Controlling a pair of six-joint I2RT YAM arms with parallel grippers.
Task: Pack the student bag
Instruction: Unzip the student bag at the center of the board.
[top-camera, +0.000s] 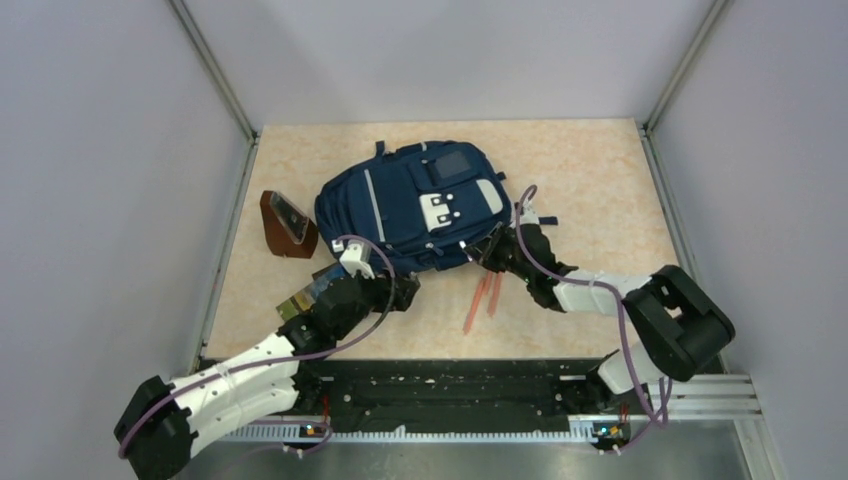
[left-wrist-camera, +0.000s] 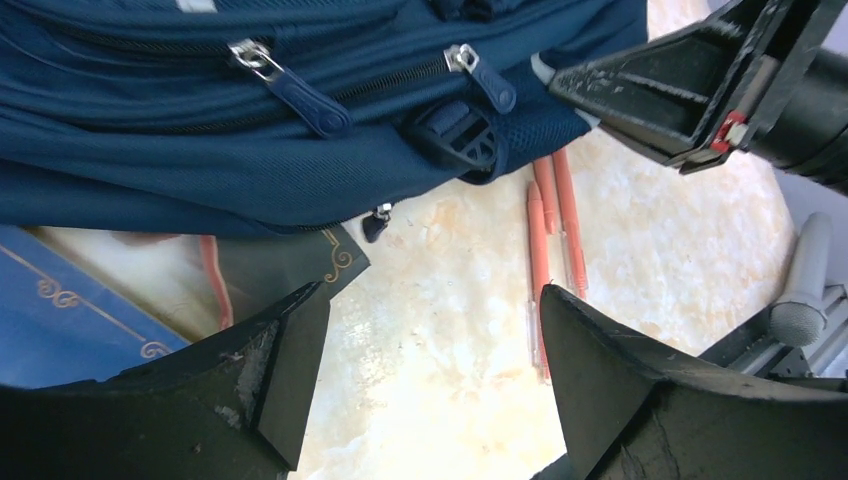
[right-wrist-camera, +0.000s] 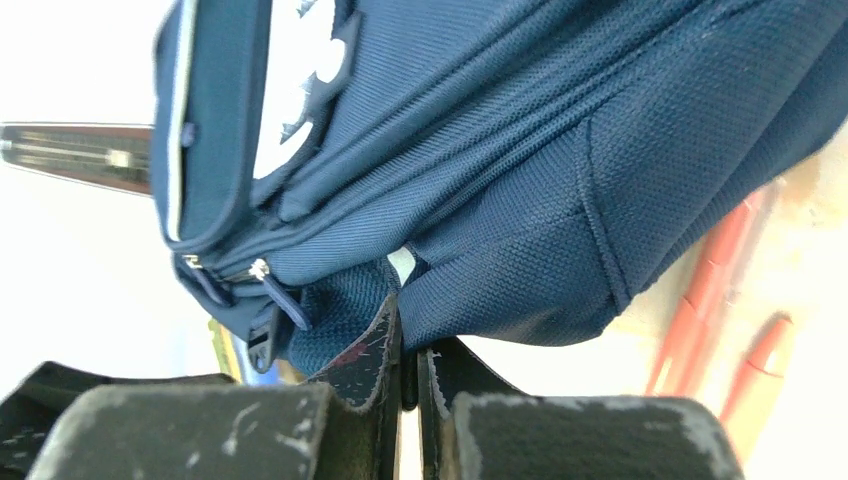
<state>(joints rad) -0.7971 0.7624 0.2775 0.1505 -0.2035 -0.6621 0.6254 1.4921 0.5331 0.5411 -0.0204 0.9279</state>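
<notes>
The right fingers (right-wrist-camera: 385, 350), two black, scuffed wedge-shaped pieces, are pressed together with only a hairline slit between them. Their tips sit against the lower edge of the student bag (right-wrist-camera: 520, 150), a large navy backpack of coarse woven fabric, just where a mesh panel and a small pale tab meet. I cannot tell whether any cloth is nipped in the slit.

The left fingers (left-wrist-camera: 290, 340), the same black wedge shape with worn, scratched faces, stand spread wide with nothing between them. They hover over bare counter (left-wrist-camera: 440, 400) just off the bag's near edge.

The bag lies flat toward the middle back of the pale peach, marbled counter, front face up. From above it shows two white patches (top-camera: 440, 210) and grey reflective strips (top-camera: 372, 195). The left wrist view shows two metal zip sliders with navy pull tabs (left-wrist-camera: 300, 95) and one black plastic buckle (left-wrist-camera: 455, 135) at the hem.

Three slim orange-red pens (left-wrist-camera: 560, 220) lie side by side on the counter just beside the bag's near edge, between the two arms. A blue book cover with gilt scrollwork (left-wrist-camera: 60, 310) pokes out from under the bag on the left. One brown wedge-shaped case (top-camera: 285, 225) stands left of the bag, apart from it.
</notes>
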